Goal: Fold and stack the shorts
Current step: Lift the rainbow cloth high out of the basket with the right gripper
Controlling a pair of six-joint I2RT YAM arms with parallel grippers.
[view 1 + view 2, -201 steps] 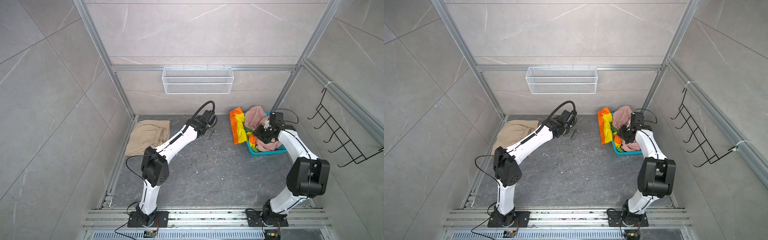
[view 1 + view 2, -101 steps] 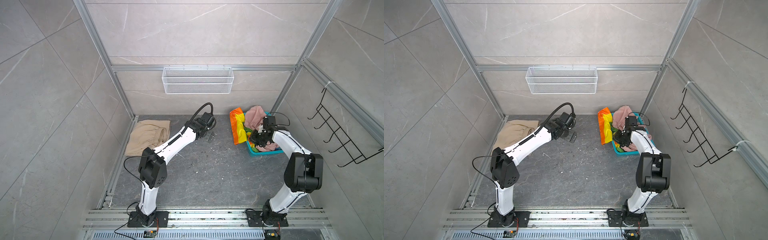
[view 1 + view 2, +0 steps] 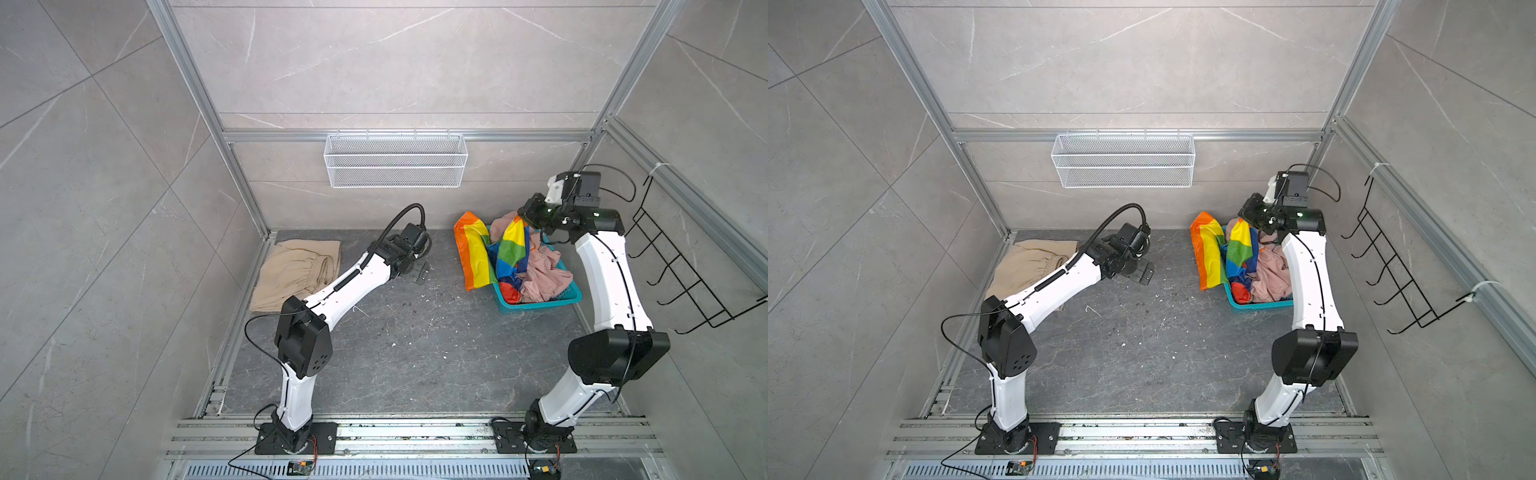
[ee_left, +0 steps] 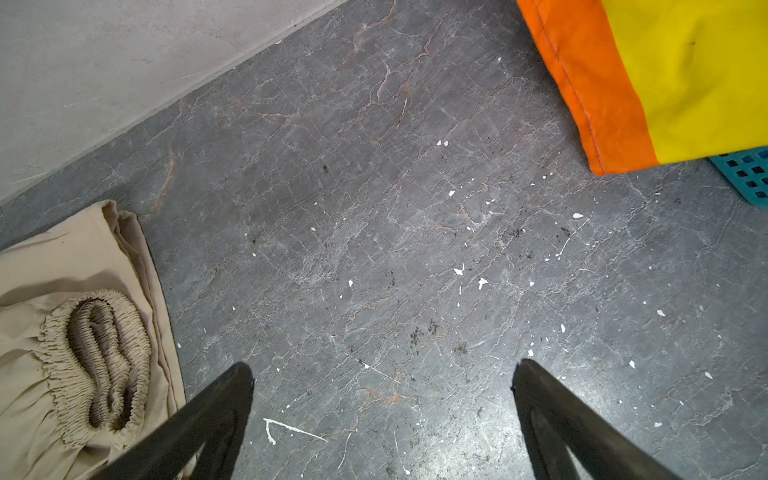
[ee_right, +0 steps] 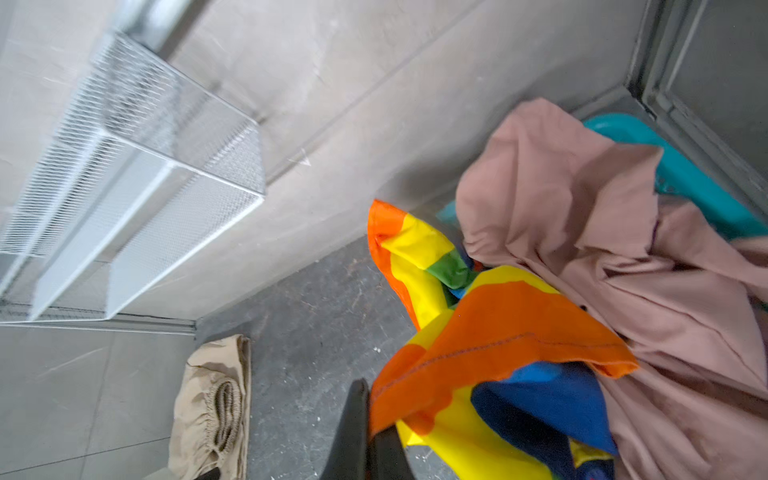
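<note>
Rainbow shorts point(image 3: 513, 245): partly in basket point(image 3: 536, 305), pinched by closed right fingers point(image 5: 353, 424). Left fingers point(image 4: 220, 407): wide apart, empty, over counter point(image 3: 415, 353).

Teal basket point(image 3: 540, 304) sits on dark stone floor point(image 3: 415, 357), right rear corner. White mesh shelf point(image 3: 395, 170) hangs on back wall; black hook rack point(image 3: 681, 259) on right wall.

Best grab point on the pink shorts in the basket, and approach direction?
Probably the bunched folds of the pink shorts at the basket's right end, from above: bare on top there; the rainbow shorts cover the left part.
</note>
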